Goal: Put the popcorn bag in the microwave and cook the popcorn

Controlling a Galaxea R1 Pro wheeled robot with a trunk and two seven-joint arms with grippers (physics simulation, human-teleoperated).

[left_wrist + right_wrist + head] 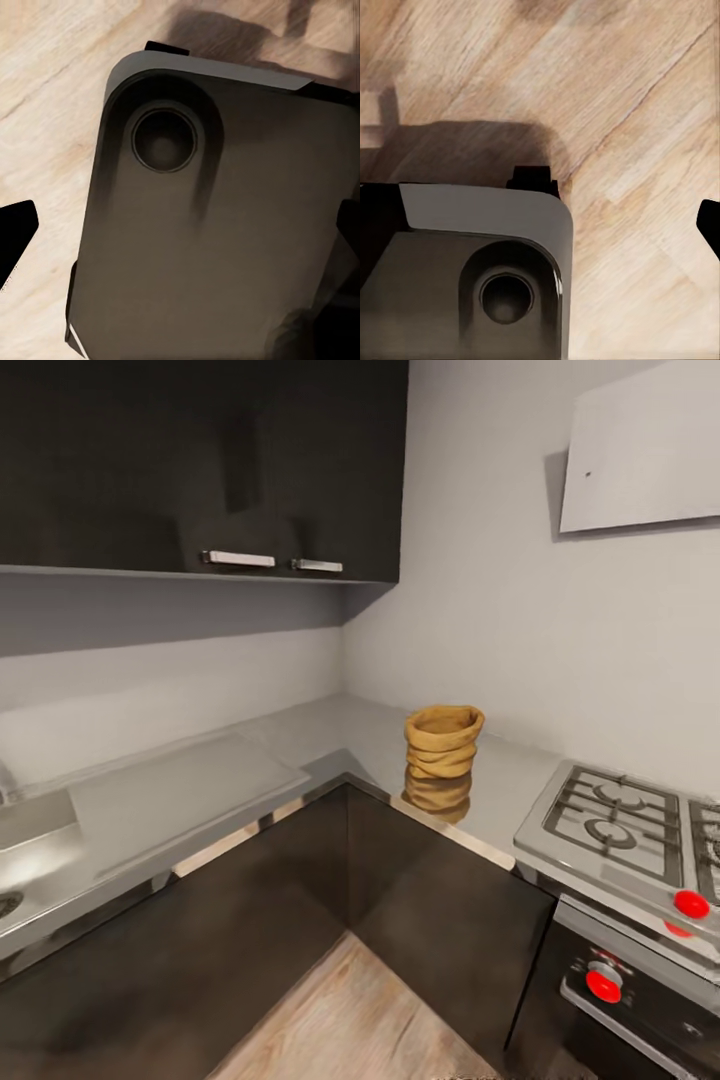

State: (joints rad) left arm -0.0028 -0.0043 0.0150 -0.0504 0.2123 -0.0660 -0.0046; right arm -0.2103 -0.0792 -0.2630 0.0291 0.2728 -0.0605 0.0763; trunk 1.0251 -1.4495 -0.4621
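Note:
The popcorn bag (443, 741), a tan wrinkled sack with a rolled rim, stands upright on the grey glossy countertop (330, 732) to the right of the counter's inner corner, close to the front edge. Its inside is hidden, so no popcorn can be made out. The microwave is out of view. In the left wrist view my left gripper (180, 229) hangs open over the robot's grey base, one dark fingertip (16, 231) at each side edge. My right gripper (544, 225) also points at the floor, one fingertip (709, 223) at the picture's edge, nothing between the fingers.
A gas hob (625, 822) with grey grates lies right of the bag, above a steel oven with red knobs (603, 985). A sink (20, 860) is at the far left. Dark wall cabinets (200, 460) hang over the counter. Wooden floor (350, 1020) runs between the dark cabinet fronts.

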